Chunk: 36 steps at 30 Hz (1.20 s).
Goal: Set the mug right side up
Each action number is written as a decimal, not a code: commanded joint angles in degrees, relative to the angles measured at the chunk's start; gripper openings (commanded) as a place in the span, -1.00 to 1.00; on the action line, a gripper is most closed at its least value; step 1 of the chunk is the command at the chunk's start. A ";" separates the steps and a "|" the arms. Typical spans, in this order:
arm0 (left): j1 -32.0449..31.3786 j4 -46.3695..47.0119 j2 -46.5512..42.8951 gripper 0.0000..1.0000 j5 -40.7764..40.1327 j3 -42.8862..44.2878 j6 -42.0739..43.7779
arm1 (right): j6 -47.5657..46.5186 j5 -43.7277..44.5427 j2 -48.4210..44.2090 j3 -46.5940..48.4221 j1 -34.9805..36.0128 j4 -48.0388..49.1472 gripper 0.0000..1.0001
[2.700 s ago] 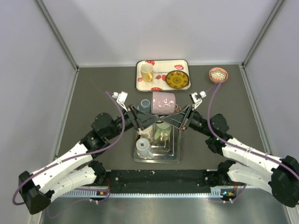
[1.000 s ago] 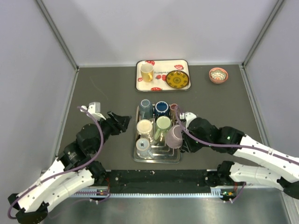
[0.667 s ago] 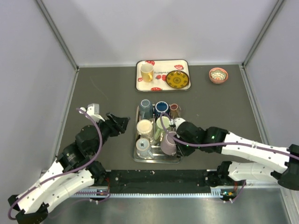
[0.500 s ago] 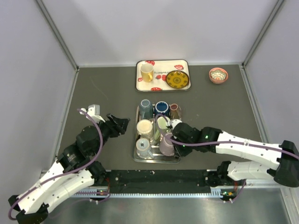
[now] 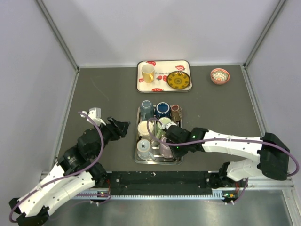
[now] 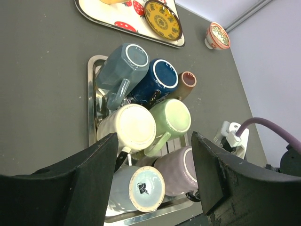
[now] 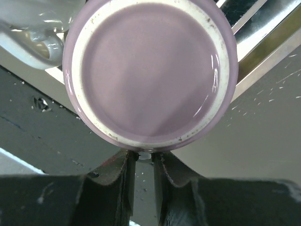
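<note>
The purple mug point(image 5: 165, 148) lies in the front right corner of the metal drying rack point(image 5: 157, 162), among other mugs. In the right wrist view its flat bottom point(image 7: 150, 70) faces the camera, so it is not upright. My right gripper point(image 5: 172, 139) point(image 7: 144, 155) is shut on the mug's side, presumably on its handle, which is mostly hidden below the base. Off to the rack's left my left gripper point(image 5: 122, 126) point(image 6: 153, 136) stands open and holds nothing. From there it looks down on the purple mug point(image 6: 176, 170).
The rack also holds a grey-blue mug point(image 5: 146, 109), a dark blue mug point(image 5: 162, 109), a brown cup point(image 5: 177, 112), a cream mug point(image 5: 145, 128), a green mug point(image 5: 164, 123) and a light blue mug point(image 5: 143, 149). A white tray point(image 5: 160, 85) with a yellow mug and a plate stands behind. A small bowl point(image 5: 219, 75) sits far right.
My right arm carried the purple mug from above the rack down into its front right corner. My left arm let go earlier and has moved off to the left.
</note>
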 commanded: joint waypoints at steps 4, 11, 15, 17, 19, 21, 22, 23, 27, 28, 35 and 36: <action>0.05 0.03 -1.20 0.37 -1.26 -0.96 0.86 | -0.29 3.90 1.98 0.11 0.59 4.79 -1.00; 0.05 -0.15 -1.99 0.36 -1.34 -2.01 0.42 | 0.76 3.29 2.25 -0.68 1.82 5.41 -0.71; 0.05 -0.15 -1.99 0.36 -1.34 -2.45 0.16 | 1.29 3.11 1.20 -0.24 2.44 4.36 -0.34; 0.05 -0.06 -2.08 0.36 -1.26 -2.54 0.16 | 1.64 3.37 0.15 0.11 2.70 3.65 -0.24; 0.05 -0.06 -2.08 0.36 -1.26 -2.54 0.24 | 1.81 3.37 -0.56 0.29 2.70 2.60 -0.15; 0.05 -0.15 -2.26 0.36 -1.34 -2.63 0.42 | 2.43 3.28 -2.31 1.86 3.05 0.33 -0.10; 0.05 -0.24 -2.43 0.36 -1.52 -2.45 0.51 | 2.60 3.63 -3.28 2.74 3.32 -0.56 -0.04; 0.05 -0.50 -2.43 0.36 -1.96 -2.37 0.59 | 2.78 4.59 -5.72 5.10 3.75 -1.70 0.00; 0.05 -1.20 -2.26 0.39 -3.10 -1.75 1.73 | 2.08 9.25 -11.79 13.63 3.76 -7.06 0.27; 0.05 -1.29 -1.91 0.40 -3.19 -1.58 2.00 | 1.56 12.57 -12.68 15.56 3.76 -9.51 0.37; 0.05 -3.04 4.59 0.60 -1.96 2.54 4.99 | -2.84 24.03 -17.87 23.23 -2.73 -12.61 0.56; 0.05 -5.40 5.99 0.71 -2.48 3.51 4.47 | -3.02 24.20 -18.75 22.79 -5.27 -12.43 0.56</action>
